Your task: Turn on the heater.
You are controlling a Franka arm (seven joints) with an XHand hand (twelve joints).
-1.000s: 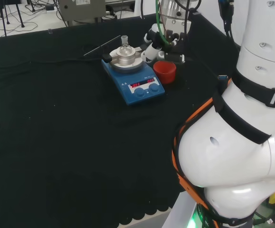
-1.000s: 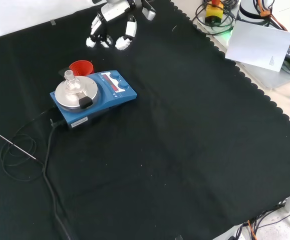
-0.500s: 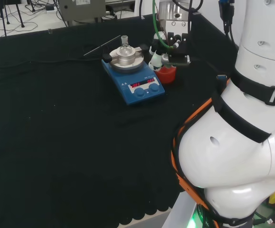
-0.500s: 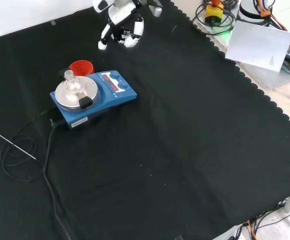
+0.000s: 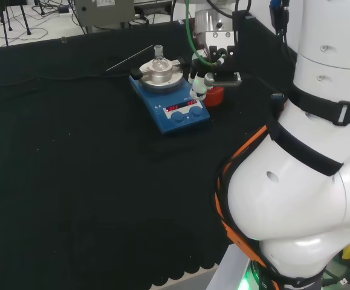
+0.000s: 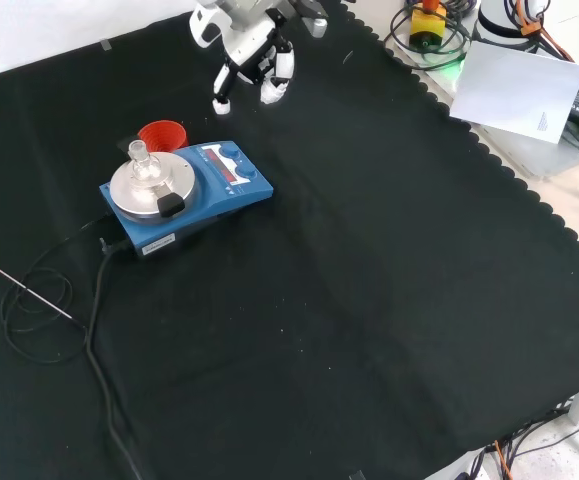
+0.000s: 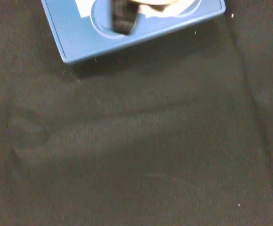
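Head view, left to right: bare black cloth [image 5: 72, 181] on the table, then the blue heater [image 5: 170, 99] toward the far side of the cloth, steel top plate [image 5: 159, 74] carrying a small clear flask [image 5: 158, 58]. Red display lit on its front panel, two blue knobs [image 5: 187, 113] below it. Just right of the heater, the hand [image 5: 204, 81] hangs above the cloth, fingers curled downward and holding nothing, clear of the heater. A red ribbed ring [image 5: 215, 95] sits mostly behind the hand. Far right, the arm's white links.

Front view: thin metal rod [image 6: 21, 286] and coiled black cable [image 6: 59, 300] at left, heater [image 6: 184, 195] center-left, hand [image 6: 252, 62] higher up, apart from the panel.

Risks, as judgement: the knobs are small and side by side, so curled fingers could catch the wrong one. A push on the body could slide the heater on the cloth. A sweep over the plate could knock the flask off. The ring stands close enough to get clipped.

Surface: black cloth, scalloped edge, a few wrinkles. Room: white paper sheet [image 6: 519, 90] and cables off the table at right in the front view; tripod legs and a grey box beyond the far edge in the head view.
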